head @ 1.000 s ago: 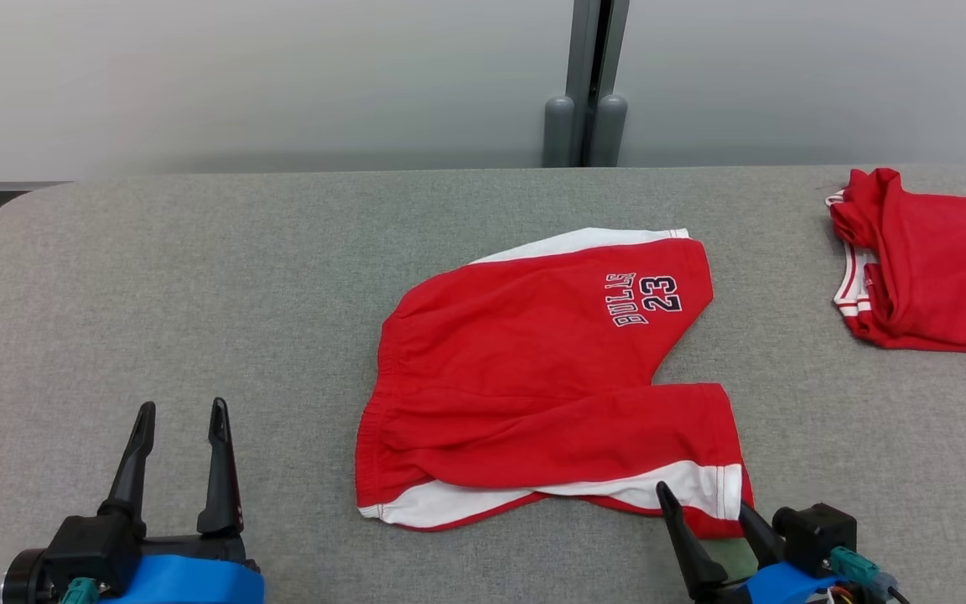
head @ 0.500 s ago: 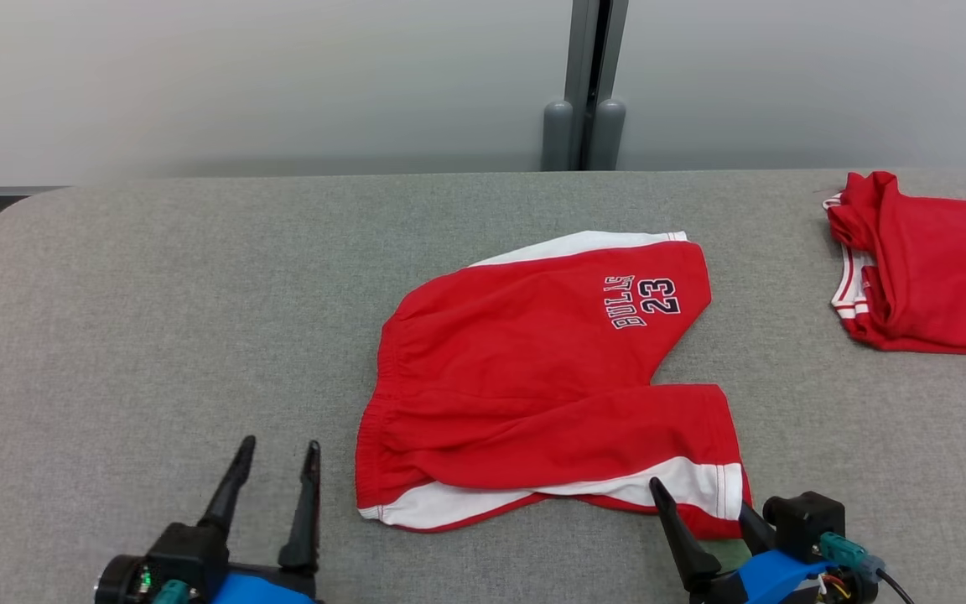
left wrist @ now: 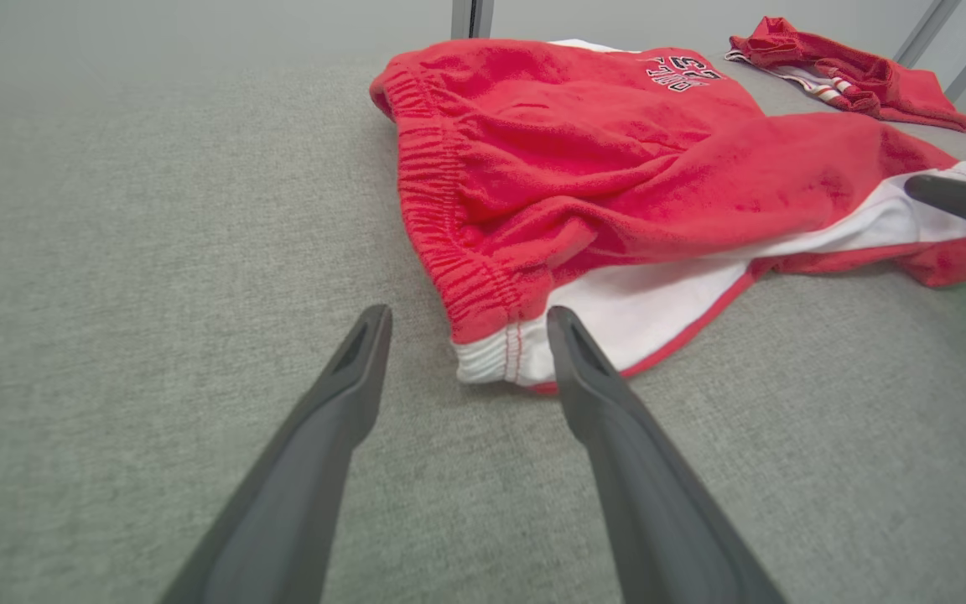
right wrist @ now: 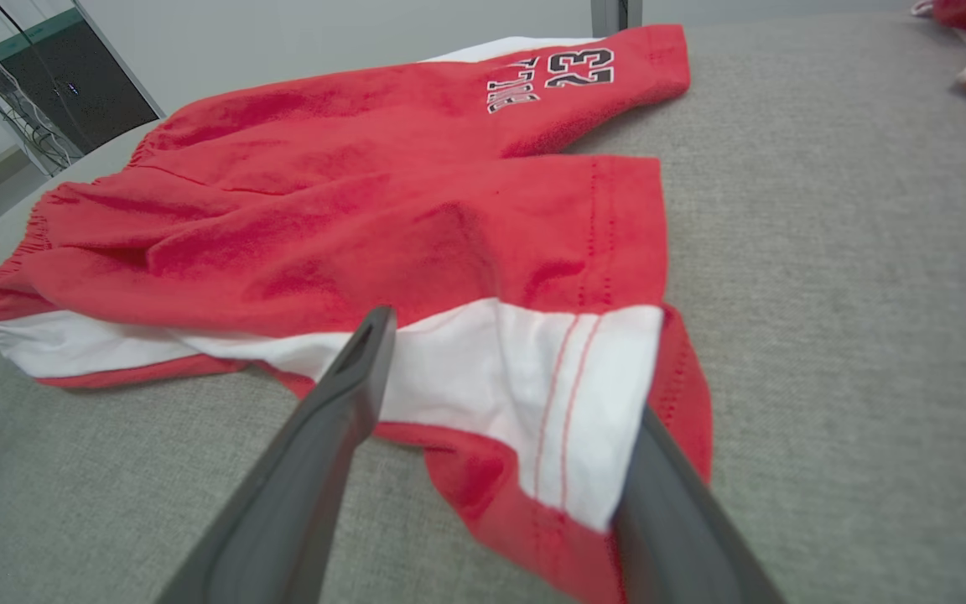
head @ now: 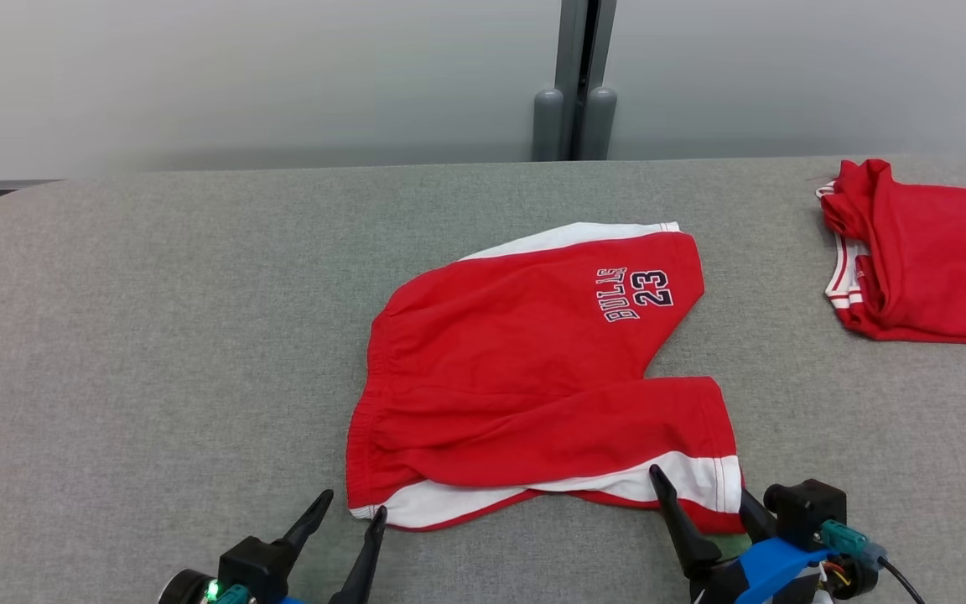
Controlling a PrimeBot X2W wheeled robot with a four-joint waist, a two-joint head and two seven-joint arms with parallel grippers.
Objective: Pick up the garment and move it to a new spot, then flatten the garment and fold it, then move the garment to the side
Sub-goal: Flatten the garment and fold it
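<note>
Lying centrally on the grey fabric-covered table (head: pixel 156 335), the red-and-white cotton shorts (head: pixel 525 369) are judged light and limp, best pinched at waistband corner and hem, where left gripper (head: pixel 355 503) and right gripper (head: pixel 698 484) are seen spread, empty

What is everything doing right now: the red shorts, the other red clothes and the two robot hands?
Red shorts: lying unfolded and wrinkled on the table, not lifted.
Left gripper: open, tips by the waistband corner, holding nothing.
Right gripper: open, white leg hem between its fingers, not closed on it.
Other red garment: bunched up at the table's far right, untouched.
</note>
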